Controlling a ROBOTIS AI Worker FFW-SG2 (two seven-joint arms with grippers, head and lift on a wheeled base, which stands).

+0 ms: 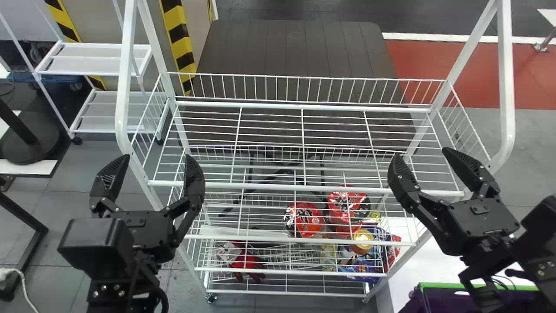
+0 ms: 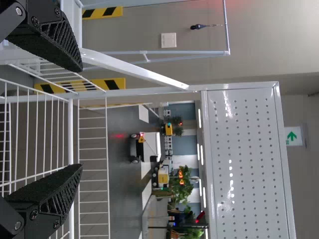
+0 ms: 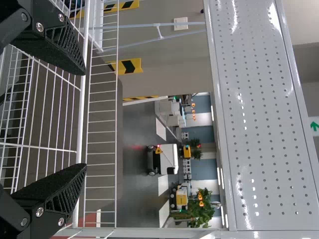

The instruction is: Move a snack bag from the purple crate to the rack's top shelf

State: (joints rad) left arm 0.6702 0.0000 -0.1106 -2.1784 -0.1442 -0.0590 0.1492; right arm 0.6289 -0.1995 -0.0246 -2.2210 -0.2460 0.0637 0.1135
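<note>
Head view: from the right gripper (image 1: 422,153), fingers spread and empty, the purple crate (image 1: 438,285), presumably holding the snack bag, lies between five and six o'clock, nearer than to the left gripper (image 1: 157,157), likewise spread.

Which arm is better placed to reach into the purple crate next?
Right, I'd say: the right gripper is open and empty, on the same side as the purple crate. The left gripper, also open, is by the rack's left end, farther off.

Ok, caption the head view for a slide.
Left end effector and right end effector, both open, at the white rack; red snack packets below, purple crate beside it.
</note>
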